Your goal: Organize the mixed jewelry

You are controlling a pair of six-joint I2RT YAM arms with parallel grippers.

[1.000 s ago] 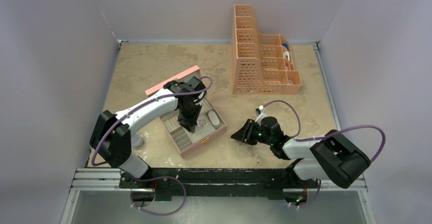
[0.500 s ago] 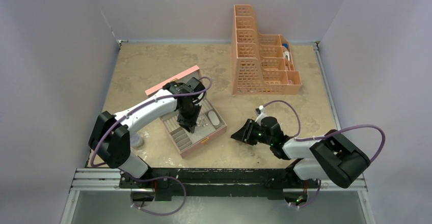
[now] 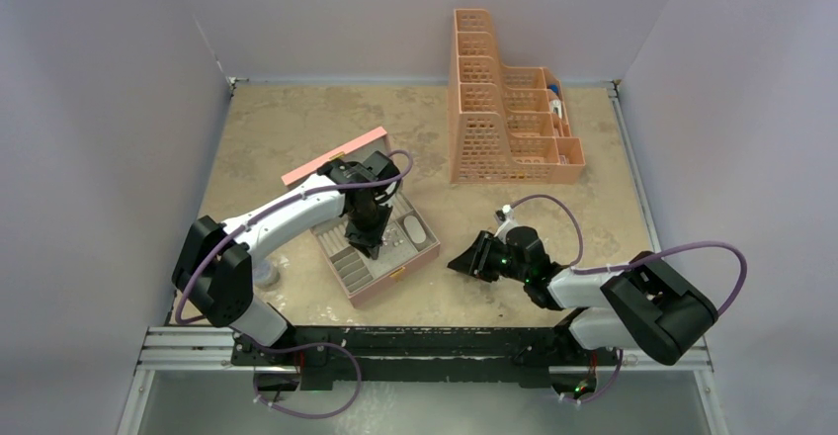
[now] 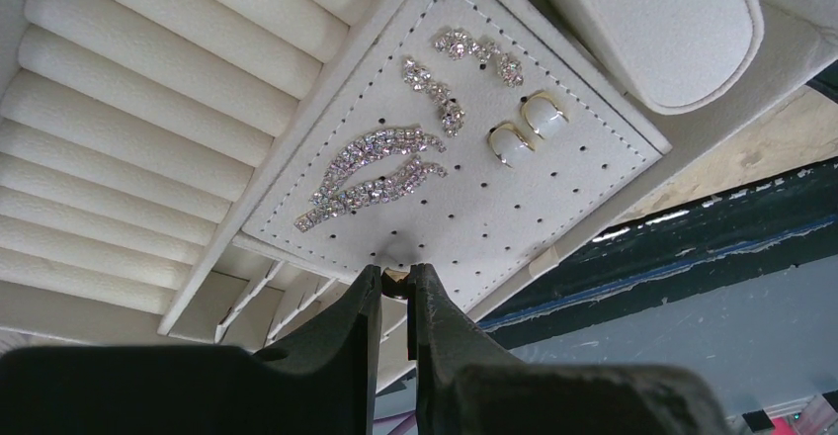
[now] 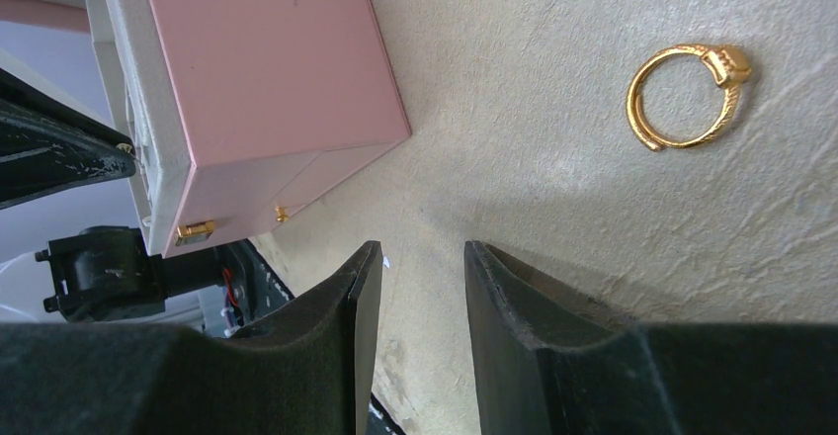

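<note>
The pink jewelry box (image 3: 395,279) lies open left of centre. My left gripper (image 3: 374,249) reaches down into it. In the left wrist view this gripper (image 4: 395,275) is shut on a tiny gold-coloured piece (image 4: 398,279), held against the edge of the white perforated panel (image 4: 553,188). Sparkling silvery pieces (image 4: 376,163) and two gold-and-white earrings (image 4: 529,129) sit on that panel. A gold ring (image 5: 732,63) lies on the table, ahead and to the right of my right gripper (image 5: 420,252). That gripper stands open and holds nothing.
White ring rolls (image 4: 148,129) and a white cushion (image 4: 652,20) flank the panel inside the box. The pink box (image 5: 267,59) lies left of my right gripper (image 3: 460,262). An orange organizer (image 3: 504,109) stands at the back. A grey disc (image 3: 265,275) sits beside the left arm.
My left gripper has stayed in place over the box, still shut. The right arm has not moved.
</note>
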